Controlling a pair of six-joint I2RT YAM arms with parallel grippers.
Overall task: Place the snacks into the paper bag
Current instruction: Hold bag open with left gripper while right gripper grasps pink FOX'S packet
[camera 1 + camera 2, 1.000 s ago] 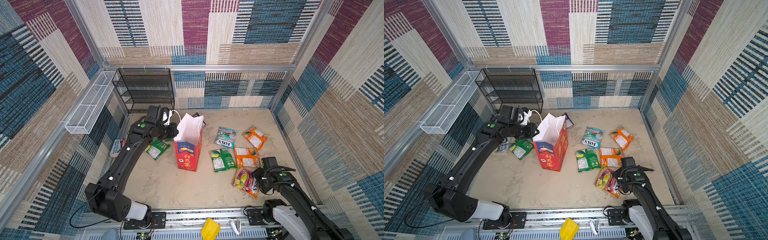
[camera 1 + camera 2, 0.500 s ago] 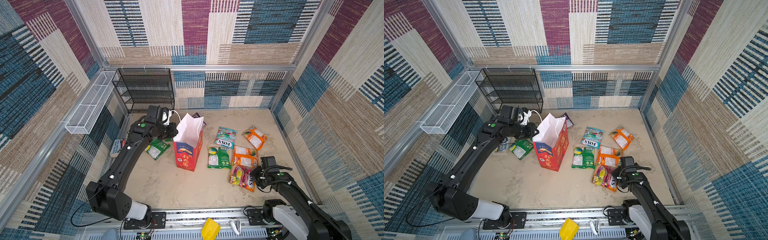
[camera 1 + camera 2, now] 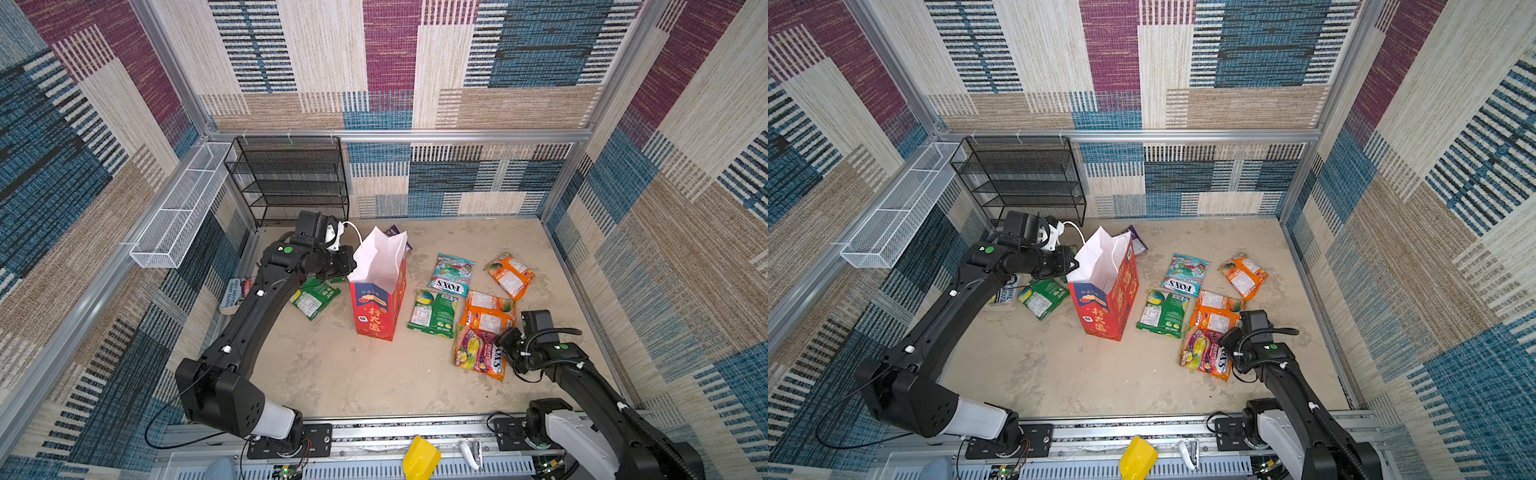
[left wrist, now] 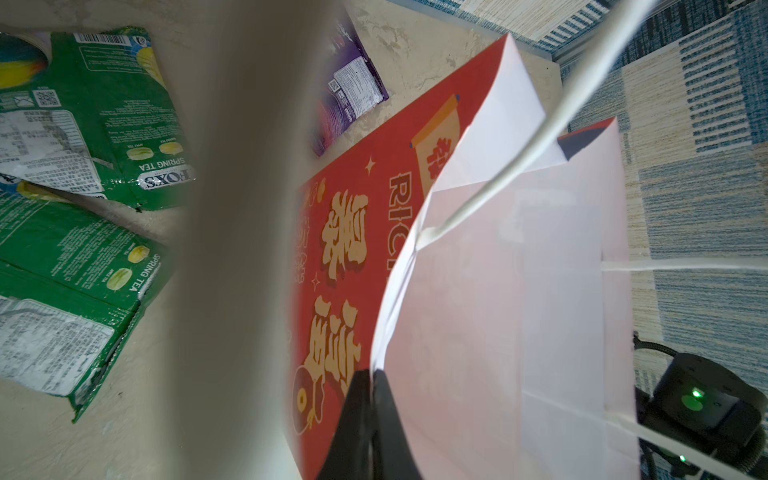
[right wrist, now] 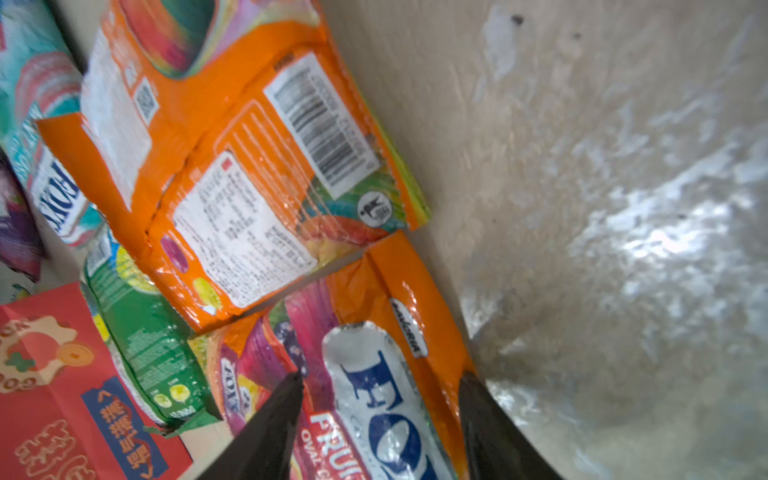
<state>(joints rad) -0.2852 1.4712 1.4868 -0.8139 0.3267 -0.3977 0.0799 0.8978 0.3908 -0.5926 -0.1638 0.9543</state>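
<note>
- In both top views the paper bag (image 3: 376,307) stands upright and open near the middle of the floor (image 3: 332,374). The left gripper (image 3: 347,266) is at the left side of its rim. The right gripper (image 3: 1227,338) sits low at the edge of the pink-orange pouch (image 3: 1204,353).
- In both top views more snacks lie flat to the right of the bag. A green pouch (image 3: 432,313) is just beside an orange pouch (image 3: 488,316), with a teal pouch (image 3: 451,274) and a second orange pouch (image 3: 510,276) farther back. Green pouches (image 3: 313,299) lie left of the bag and a purple pouch (image 3: 397,232) lies behind it.
- In the left wrist view the left gripper (image 4: 371,374) has its jaws pressed together, pinching the bag's white rim. A cord handle (image 4: 519,158) arcs beyond.
- In the right wrist view the right gripper (image 5: 380,382) has its jaws spread apart over the pink-orange pouch, which lies flat. One tip is over its pink part, the other at its orange edge.
</note>
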